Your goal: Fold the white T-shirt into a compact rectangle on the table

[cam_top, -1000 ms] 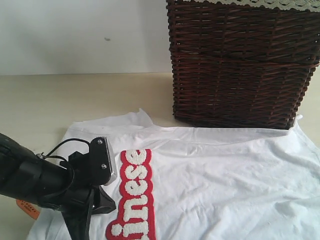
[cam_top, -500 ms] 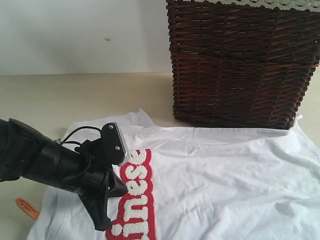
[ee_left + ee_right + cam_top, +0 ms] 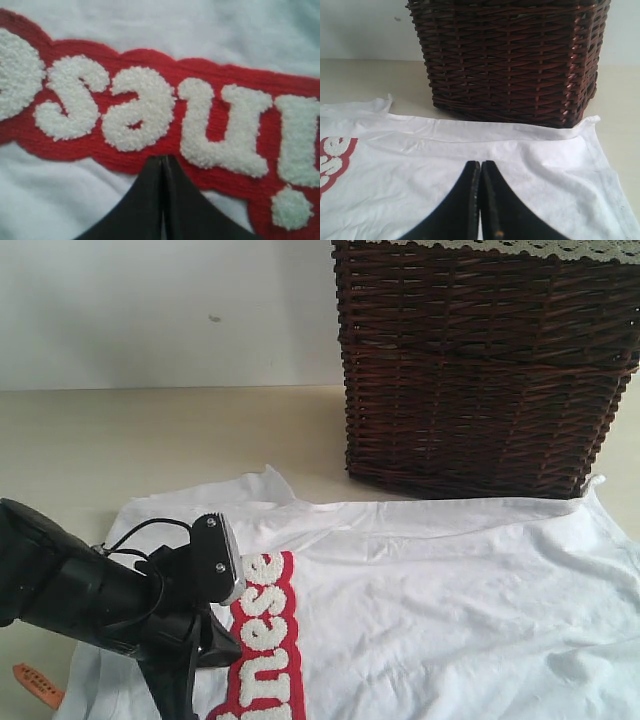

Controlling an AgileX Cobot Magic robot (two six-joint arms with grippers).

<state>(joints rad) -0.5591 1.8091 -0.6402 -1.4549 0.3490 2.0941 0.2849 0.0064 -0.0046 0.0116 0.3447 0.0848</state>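
The white T-shirt lies spread on the table, its red band of fuzzy white lettering near the left side and a small orange tag at its left edge. My left gripper is shut, its tips down on the edge of the red band, with no cloth visible between them. Its black arm comes in from the lower left. My right gripper is shut and empty well above the plain white cloth; the exterior view does not show it.
A dark wicker basket with a lace-edged liner stands at the back right, right behind the shirt's far edge. It fills the far side of the right wrist view. Bare table lies to the left, and a white wall behind.
The left arm swung right over the lettering, then drew back left and toward the camera. The shirt slid slightly left with it; its far corner and orange tag shifted left.
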